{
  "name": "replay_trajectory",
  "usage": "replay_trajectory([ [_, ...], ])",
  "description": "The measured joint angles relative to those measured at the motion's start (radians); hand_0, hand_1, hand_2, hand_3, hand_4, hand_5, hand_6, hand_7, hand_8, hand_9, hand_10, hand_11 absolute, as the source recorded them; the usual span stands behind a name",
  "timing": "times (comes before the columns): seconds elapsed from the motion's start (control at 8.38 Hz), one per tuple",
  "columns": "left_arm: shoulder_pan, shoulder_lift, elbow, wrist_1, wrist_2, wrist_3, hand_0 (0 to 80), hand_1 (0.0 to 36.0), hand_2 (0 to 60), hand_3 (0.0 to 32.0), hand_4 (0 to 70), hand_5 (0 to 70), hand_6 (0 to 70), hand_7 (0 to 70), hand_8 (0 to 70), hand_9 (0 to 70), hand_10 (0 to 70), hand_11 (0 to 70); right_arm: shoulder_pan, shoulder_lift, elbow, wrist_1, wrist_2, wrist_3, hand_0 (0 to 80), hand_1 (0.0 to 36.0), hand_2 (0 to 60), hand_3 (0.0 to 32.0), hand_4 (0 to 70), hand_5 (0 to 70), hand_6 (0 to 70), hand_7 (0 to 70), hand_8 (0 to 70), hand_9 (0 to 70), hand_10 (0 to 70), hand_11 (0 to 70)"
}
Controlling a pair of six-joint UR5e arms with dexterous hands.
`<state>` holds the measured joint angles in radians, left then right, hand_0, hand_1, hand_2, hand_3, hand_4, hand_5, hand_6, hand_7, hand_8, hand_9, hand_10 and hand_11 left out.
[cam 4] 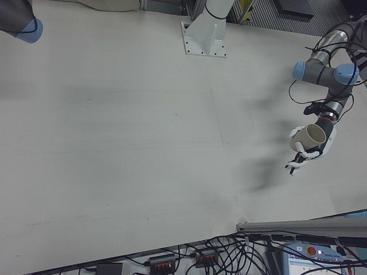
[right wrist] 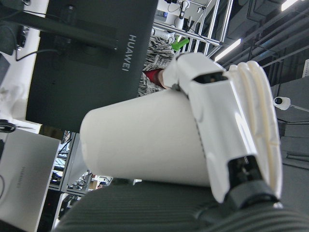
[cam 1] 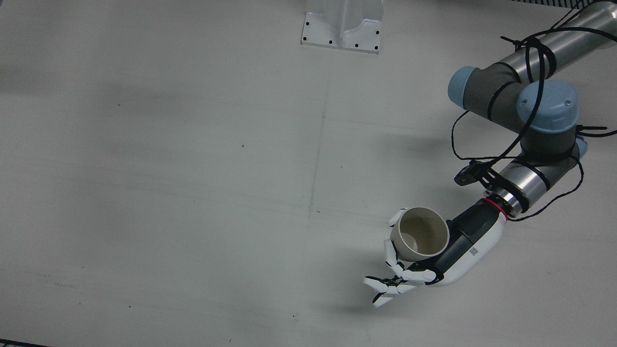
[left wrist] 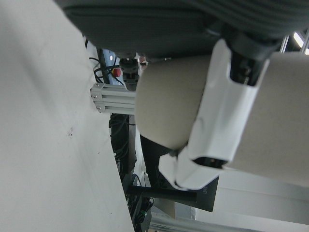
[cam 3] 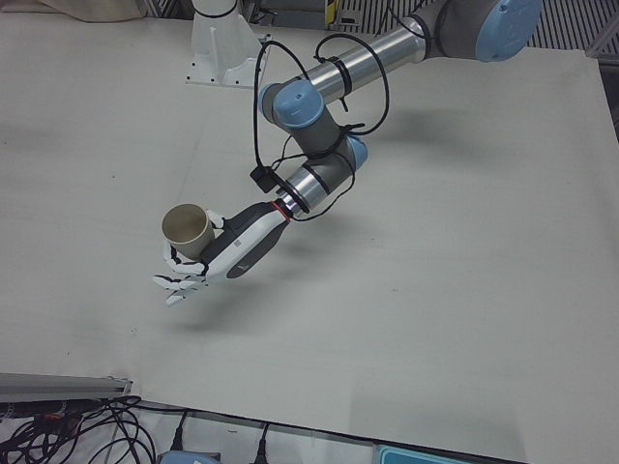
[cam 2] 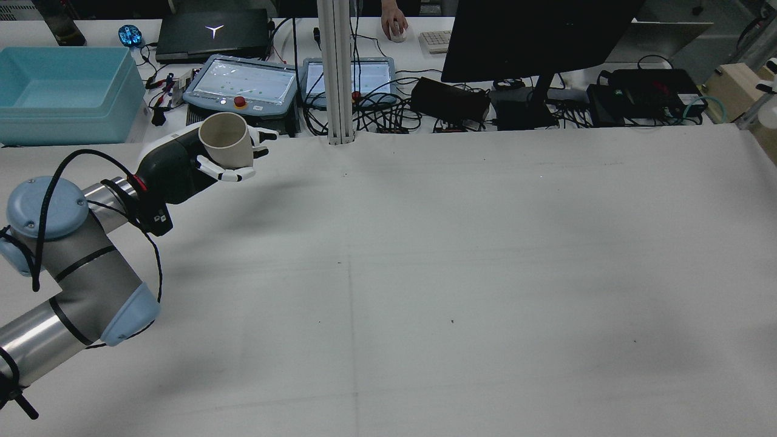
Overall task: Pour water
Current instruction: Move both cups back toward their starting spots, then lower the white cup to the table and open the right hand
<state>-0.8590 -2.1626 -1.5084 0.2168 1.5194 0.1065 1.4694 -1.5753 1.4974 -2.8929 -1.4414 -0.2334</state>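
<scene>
My left hand [cam 1: 453, 255] is shut on a beige cup [cam 1: 420, 233], held above the table near its front edge, mouth tilted up. The rear view shows this cup [cam 2: 224, 142] in the left hand [cam 2: 182, 164] at the far left. It also appears in the left-front view, cup [cam 3: 186, 229] in hand [cam 3: 232, 253], and in the right-front view as cup [cam 4: 307, 136]. Up close, white fingers [left wrist: 222, 111] wrap the cup [left wrist: 169, 106]. In the right hand view my right hand [right wrist: 227, 121] is shut on a white cup [right wrist: 140, 142], raised in front of a monitor.
A white pedestal base [cam 1: 342, 29] is bolted at the table's robot side. Beyond the far edge stand a blue bin [cam 2: 61, 91], teach pendants [cam 2: 243, 85], a dark monitor [cam 2: 534, 36] and cables. A person's hand [cam 2: 393, 24] rests on a mouse. A right-arm joint [cam 4: 26, 26] shows top left.
</scene>
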Motion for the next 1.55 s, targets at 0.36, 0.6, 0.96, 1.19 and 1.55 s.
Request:
replay_trajectory([
  [0.36, -0.066, 0.094, -0.020, -0.039, 0.012, 0.004, 80.0, 36.0, 60.0, 0.0, 70.0, 70.0, 18.5, 27.1, 9.5, 6.5, 8.1, 14.5, -0.076, 0.109, -0.442, 0.286, 0.000, 0.027, 80.0, 36.0, 60.0, 0.0, 29.0, 70.0, 34.6, 53.9, 14.7, 16.6, 16.8, 29.1],
  [0.6, -0.073, 0.150, -0.022, -0.065, 0.013, 0.005, 80.0, 36.0, 60.0, 0.0, 70.0, 70.0, 18.2, 26.6, 9.8, 6.5, 7.7, 13.9, -0.165, 0.176, -0.633, 0.388, 0.051, 0.030, 80.0, 36.0, 60.0, 0.0, 30.0, 70.0, 35.6, 53.8, 16.5, 19.1, 17.9, 30.7],
  [0.96, -0.085, 0.201, -0.019, -0.089, 0.035, 0.009, 80.0, 36.0, 60.0, 0.0, 70.0, 70.0, 18.1, 26.3, 9.8, 6.5, 7.7, 13.8, -0.319, 0.195, -0.697, 0.414, 0.176, 0.030, 80.0, 36.0, 60.0, 0.0, 30.1, 70.0, 35.6, 53.0, 15.6, 17.5, 16.8, 29.0],
  [1.19, -0.093, 0.219, -0.018, -0.102, 0.041, 0.010, 80.0, 36.0, 60.0, 0.0, 70.0, 70.0, 18.8, 26.5, 10.0, 6.8, 7.8, 13.9, -0.361, 0.194, -0.702, 0.415, 0.213, 0.031, 80.0, 35.9, 6.2, 0.0, 16.9, 70.0, 29.8, 46.6, 12.2, 12.6, 11.7, 21.0],
  [1.55, -0.100, 0.233, -0.011, -0.115, 0.042, 0.010, 80.0, 36.0, 60.0, 0.0, 70.0, 70.0, 19.2, 26.6, 10.4, 7.1, 8.0, 14.2, -0.370, 0.185, -0.701, 0.413, 0.219, 0.031, 80.0, 19.9, 0.0, 1.0, 5.8, 1.5, 7.1, 3.4, 1.5, 0.0, 1.0, 4.2],
])
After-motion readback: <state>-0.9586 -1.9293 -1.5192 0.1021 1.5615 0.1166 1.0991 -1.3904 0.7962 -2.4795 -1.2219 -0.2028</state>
